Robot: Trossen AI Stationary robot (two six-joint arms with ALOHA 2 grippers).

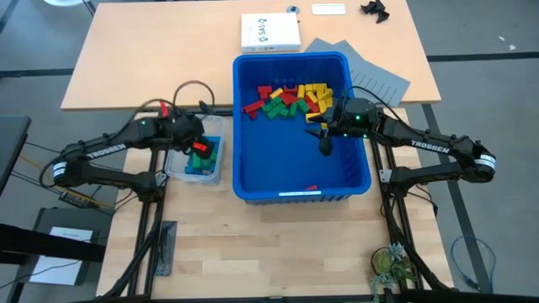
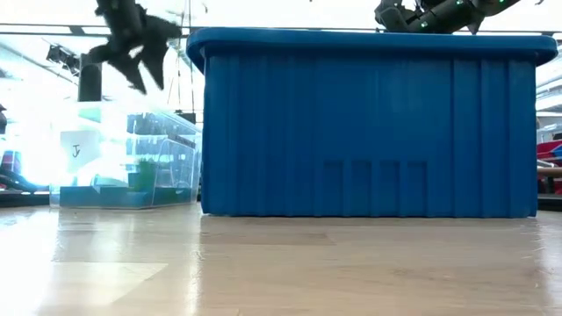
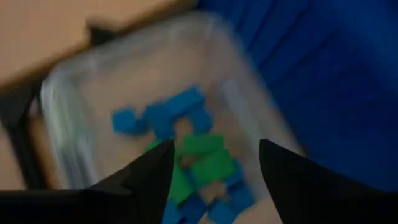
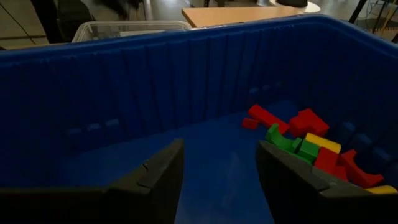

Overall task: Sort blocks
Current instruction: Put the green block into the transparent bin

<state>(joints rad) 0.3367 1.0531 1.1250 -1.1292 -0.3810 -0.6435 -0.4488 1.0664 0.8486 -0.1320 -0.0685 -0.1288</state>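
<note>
Fingers (image 3: pixel 155 171) parted above blue and green blocks (image 3: pixel 186 149), also seen in the high view.

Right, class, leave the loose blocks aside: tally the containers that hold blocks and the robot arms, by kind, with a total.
Large blue bin: 1
Clear tub: 1
Robot arms: 2, the left arm and the right arm
Total: 4

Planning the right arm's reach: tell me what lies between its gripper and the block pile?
Only bare blue bin floor, per the right wrist view, separates right gripper from blocks.
</note>
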